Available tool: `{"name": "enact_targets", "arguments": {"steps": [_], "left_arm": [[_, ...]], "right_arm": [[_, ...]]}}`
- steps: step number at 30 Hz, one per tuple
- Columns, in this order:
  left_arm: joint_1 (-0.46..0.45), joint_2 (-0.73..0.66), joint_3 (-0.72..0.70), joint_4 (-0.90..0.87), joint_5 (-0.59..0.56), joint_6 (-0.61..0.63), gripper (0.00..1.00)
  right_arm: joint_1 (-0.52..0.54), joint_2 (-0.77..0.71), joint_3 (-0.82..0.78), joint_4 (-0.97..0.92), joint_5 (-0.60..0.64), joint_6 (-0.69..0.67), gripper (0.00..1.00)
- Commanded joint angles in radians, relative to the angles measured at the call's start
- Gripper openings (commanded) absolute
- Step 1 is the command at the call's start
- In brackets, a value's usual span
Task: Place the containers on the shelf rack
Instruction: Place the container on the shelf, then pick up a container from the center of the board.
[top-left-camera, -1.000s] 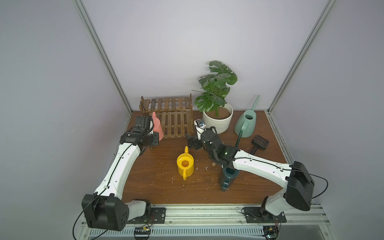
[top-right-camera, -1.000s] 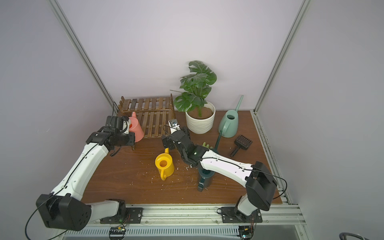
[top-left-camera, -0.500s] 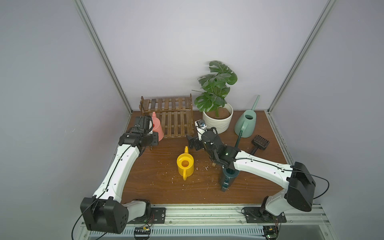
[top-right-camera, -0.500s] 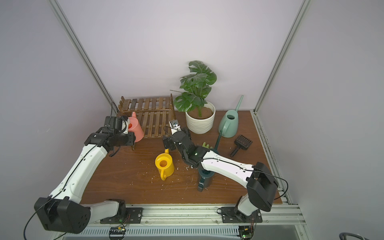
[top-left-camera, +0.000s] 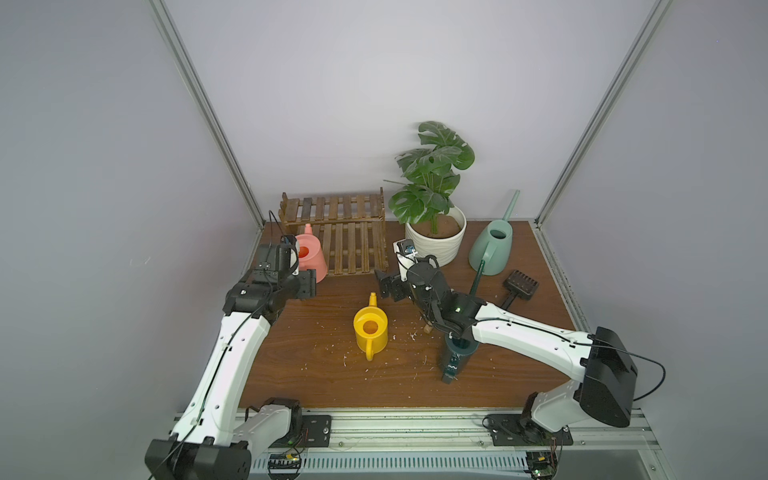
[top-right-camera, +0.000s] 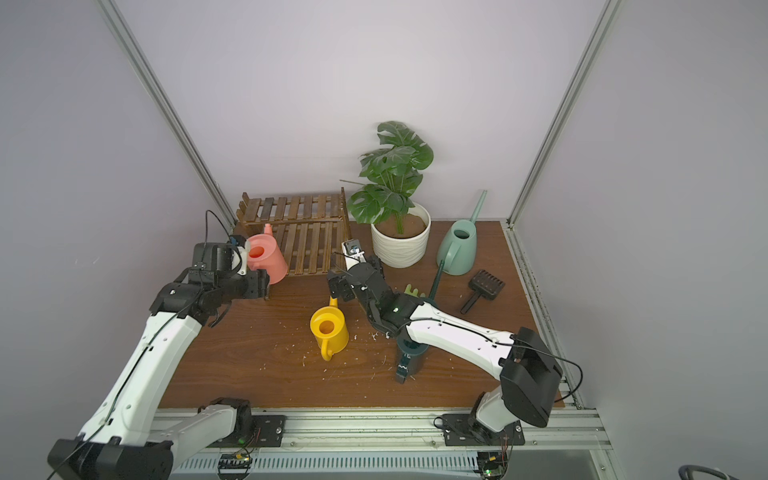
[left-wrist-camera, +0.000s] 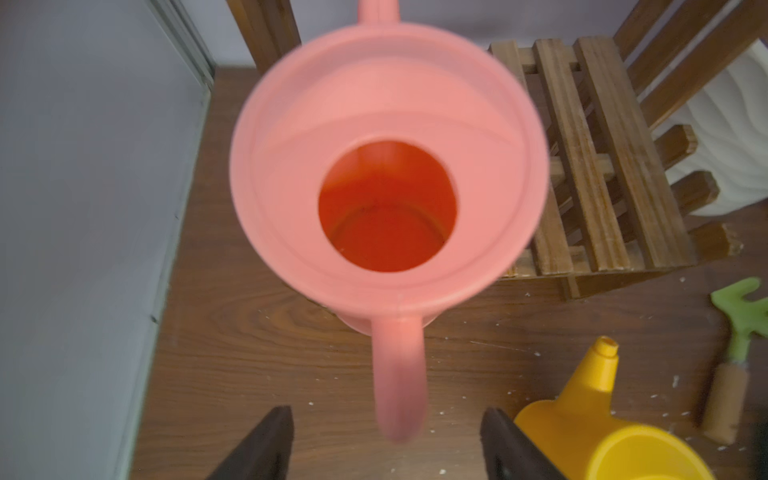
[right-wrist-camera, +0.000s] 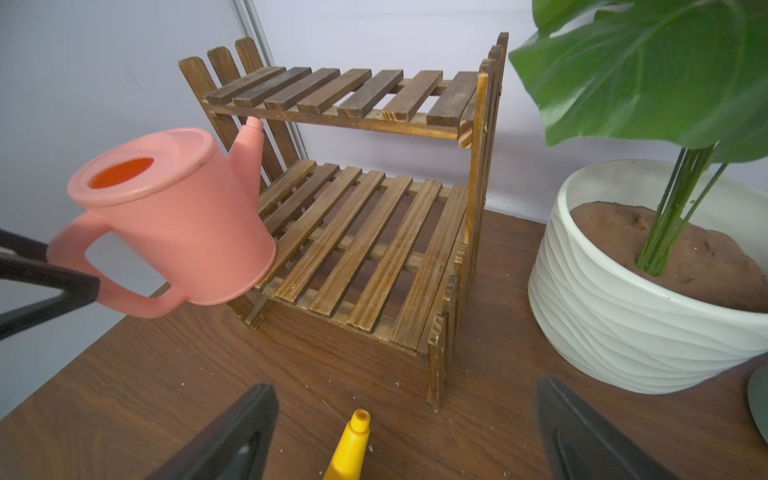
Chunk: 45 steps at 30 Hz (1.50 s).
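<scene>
The pink watering can (top-left-camera: 309, 255) (right-wrist-camera: 174, 216) leans tilted on the front left corner of the dark wooden shelf rack's (top-left-camera: 345, 245) (right-wrist-camera: 357, 249) lower tier, and much of its base overhangs. My left gripper (left-wrist-camera: 386, 410) (top-left-camera: 305, 278) is open, with the can's handle (left-wrist-camera: 399, 374) loose between its fingers. The yellow can (top-left-camera: 371, 328) stands mid-table. Its spout (right-wrist-camera: 359, 419) points between the fingers of my open right gripper (right-wrist-camera: 405, 388) (top-left-camera: 384, 284). The dark teal can (top-left-camera: 457, 353) sits partly under my right arm. At the back right stands the mint-green can (top-left-camera: 492, 249).
A white ribbed pot (top-left-camera: 436, 245) with a leafy plant stands right of the rack. A dark toothed brush (top-left-camera: 519, 286) and a small green hand rake (top-right-camera: 415, 291) lie on the wooden table (top-left-camera: 316, 374). White crumbs are scattered. The left wall is close to the rack.
My left gripper has opened and let go of the pink can's handle. The can stays at the rack's corner. The right arm has hardly moved.
</scene>
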Motion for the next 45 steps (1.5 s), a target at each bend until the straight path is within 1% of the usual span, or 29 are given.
{"name": "enact_targets", "arguments": {"steps": [1, 2, 3, 7, 11, 13, 15, 17, 19, 21, 24, 27, 30, 36, 42, 45], "left_arm": [[-0.012, -0.088, 0.012, -0.013, -0.011, 0.055, 0.93], [-0.011, -0.106, 0.019, -0.014, -0.002, 0.072, 0.98], [-0.01, -0.125, 0.026, -0.016, 0.009, 0.089, 1.0], [-0.009, -0.15, 0.063, -0.036, 0.079, 0.137, 1.0], [-0.009, -0.142, 0.084, -0.044, 0.138, 0.13, 1.0], [-0.009, -0.138, 0.089, -0.043, 0.168, 0.122, 1.0], [-0.009, -0.135, 0.092, -0.043, 0.188, 0.117, 1.0], [-0.009, -0.137, 0.087, -0.043, 0.206, 0.117, 1.0], [-0.009, -0.145, 0.076, -0.043, 0.225, 0.124, 1.0], [-0.009, -0.154, 0.066, -0.041, 0.242, 0.127, 1.0], [-0.009, -0.155, 0.061, -0.042, 0.247, 0.126, 1.0], [-0.009, -0.157, 0.054, -0.042, 0.243, 0.126, 1.0], [-0.009, -0.16, 0.049, -0.042, 0.235, 0.124, 1.0], [-0.009, -0.169, 0.04, -0.042, 0.224, 0.125, 1.0], [-0.008, -0.177, 0.039, -0.039, 0.214, 0.125, 1.0], [-0.006, -0.18, 0.033, -0.04, 0.212, 0.125, 1.0]], "right_arm": [[0.027, -0.036, -0.004, -0.056, 0.028, 0.026, 0.96], [0.039, -0.035, 0.005, -0.08, 0.048, 0.032, 0.95], [0.054, -0.032, 0.016, -0.112, 0.067, 0.04, 0.95], [0.12, -0.03, 0.052, -0.238, 0.152, 0.097, 0.93], [0.207, -0.047, 0.071, -0.372, 0.258, 0.21, 0.91], [0.259, -0.046, 0.075, -0.425, 0.29, 0.282, 0.88], [0.308, -0.035, 0.08, -0.495, 0.314, 0.383, 0.85], [0.361, -0.01, 0.089, -0.57, 0.321, 0.527, 0.84], [0.411, 0.014, 0.086, -0.589, 0.316, 0.631, 0.81], [0.46, 0.054, 0.076, -0.561, 0.278, 0.707, 0.79], [0.486, 0.126, 0.08, -0.531, 0.226, 0.77, 0.78], [0.495, 0.199, 0.092, -0.487, 0.2, 0.79, 0.78], [0.494, 0.271, 0.114, -0.475, 0.209, 0.803, 0.78], [0.445, 0.367, 0.12, -0.427, 0.213, 0.797, 0.77], [0.406, 0.417, 0.12, -0.408, 0.244, 0.775, 0.67], [0.393, 0.417, 0.107, -0.405, 0.261, 0.768, 0.6]]}}
